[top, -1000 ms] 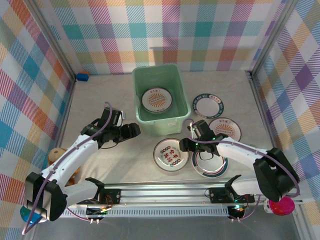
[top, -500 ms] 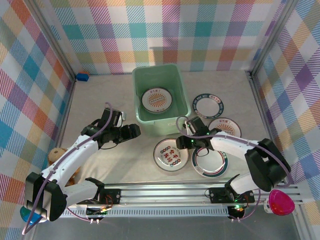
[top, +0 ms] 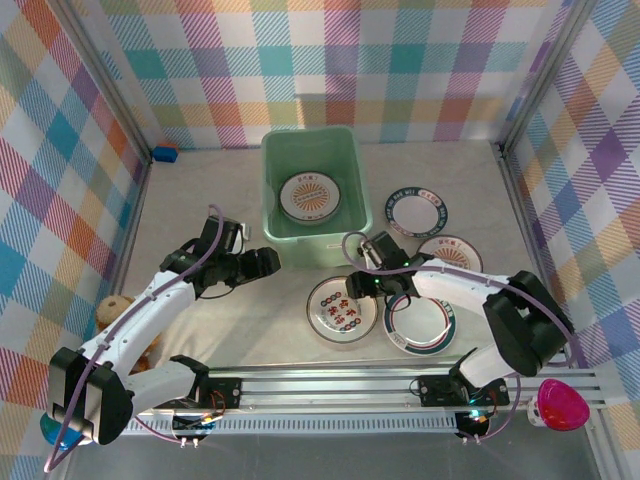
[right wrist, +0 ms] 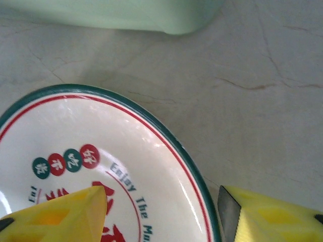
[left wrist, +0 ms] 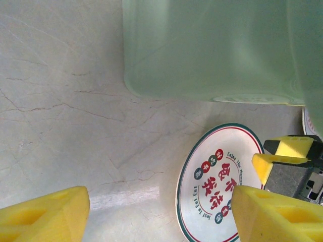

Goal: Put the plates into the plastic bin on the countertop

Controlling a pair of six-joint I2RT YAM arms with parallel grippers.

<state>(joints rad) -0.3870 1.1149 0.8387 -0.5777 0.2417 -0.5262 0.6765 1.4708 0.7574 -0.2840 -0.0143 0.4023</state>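
The mint-green plastic bin [top: 312, 252] stands upright on the beige marbled countertop [top: 200, 200], with an orange-centred plate [top: 310, 197] flat inside. Flat on the countertop outside lie a red-lettered plate [top: 338, 308] near its front wall, a dark-green-rimmed plate [top: 425, 330], a ringed plate [top: 417, 212] and an orange-patterned plate [top: 456, 254].

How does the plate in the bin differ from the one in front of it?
The plate in the bin sits inside the plastic bin; the front plate lies on the countertop. The plate in the bin has an orange sunburst centre; the front plate has red characters and a green rim. The open right gripper straddles the front plate's rim, not the plate in the bin. Both are round, white.
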